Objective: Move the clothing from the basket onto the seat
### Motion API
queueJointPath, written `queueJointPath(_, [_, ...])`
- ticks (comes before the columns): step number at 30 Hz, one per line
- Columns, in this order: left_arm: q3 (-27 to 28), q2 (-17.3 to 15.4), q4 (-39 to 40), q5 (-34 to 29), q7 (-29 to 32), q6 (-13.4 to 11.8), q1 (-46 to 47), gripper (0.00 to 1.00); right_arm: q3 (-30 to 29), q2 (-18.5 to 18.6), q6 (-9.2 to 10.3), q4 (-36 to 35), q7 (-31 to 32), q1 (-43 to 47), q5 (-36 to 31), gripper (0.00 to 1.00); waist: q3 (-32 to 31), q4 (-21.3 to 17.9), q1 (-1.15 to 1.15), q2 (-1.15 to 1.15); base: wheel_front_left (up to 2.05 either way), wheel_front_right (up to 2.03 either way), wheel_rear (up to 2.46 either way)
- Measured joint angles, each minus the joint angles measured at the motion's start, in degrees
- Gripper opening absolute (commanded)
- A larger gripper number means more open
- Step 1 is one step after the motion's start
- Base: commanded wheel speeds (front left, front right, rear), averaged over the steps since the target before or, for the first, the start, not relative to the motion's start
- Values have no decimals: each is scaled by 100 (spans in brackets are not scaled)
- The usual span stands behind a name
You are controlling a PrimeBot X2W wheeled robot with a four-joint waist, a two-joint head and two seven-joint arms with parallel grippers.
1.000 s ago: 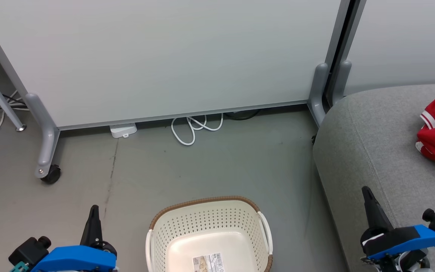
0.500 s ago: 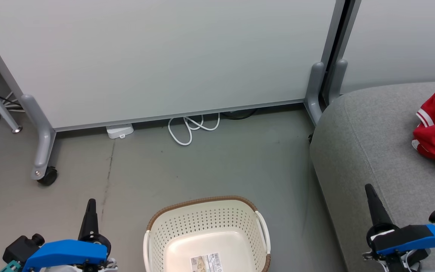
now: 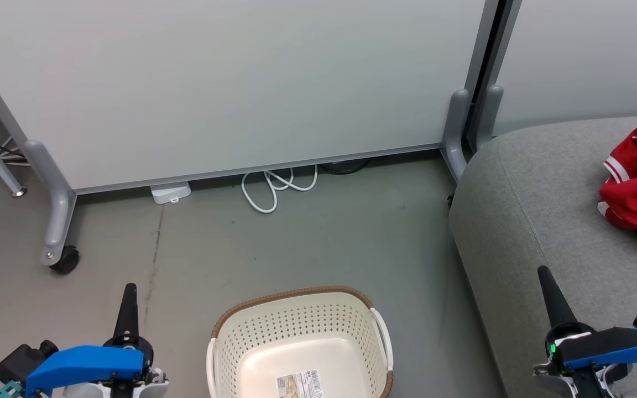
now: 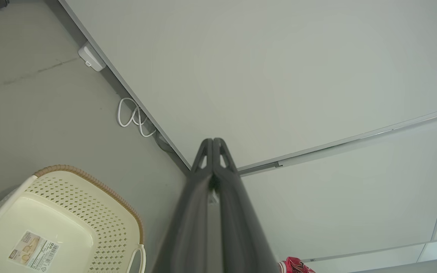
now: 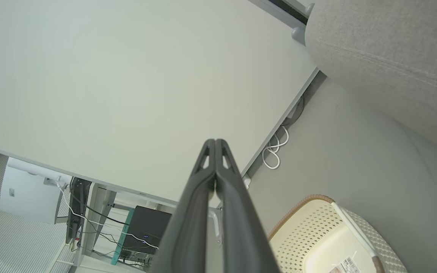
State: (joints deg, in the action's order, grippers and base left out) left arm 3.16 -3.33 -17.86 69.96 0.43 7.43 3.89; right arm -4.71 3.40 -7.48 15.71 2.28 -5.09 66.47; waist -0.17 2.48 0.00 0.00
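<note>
Head view: basket (image 3: 296,323) looks bare inside, clothing (image 3: 636,193) heaped on the seat (image 3: 528,221). Left gripper (image 3: 129,288) and right gripper (image 3: 544,272) are pinched closed, empty; probably best to park both clear of the basket.

Closed right end effector (image 5: 215,141) — basket (image 5: 305,230) lower right, seat (image 5: 385,57) upper right.

Cream basket (image 3: 296,337) upright on floor, empty; red clothing (image 3: 636,188) crumpled on grey seat (image 3: 545,221).

Pale partition panel (image 3: 230,83) stands on grey legs (image 3: 56,210), one with a black castor (image 3: 66,260). Grey floor (image 3: 324,243) bears a dark streak (image 3: 155,260), possibly a crack; white cable (image 3: 271,190) lies coiled below the panel.
</note>
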Motion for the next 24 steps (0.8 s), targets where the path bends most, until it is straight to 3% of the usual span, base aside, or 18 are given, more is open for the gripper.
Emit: queueJointPath(24, [168, 20, 189, 1106, 301, 0, 99, 0, -93, -22, 0, -73, 214, -48, 1274, 0, 16, -111, 0, 0, 0, 0, 0])
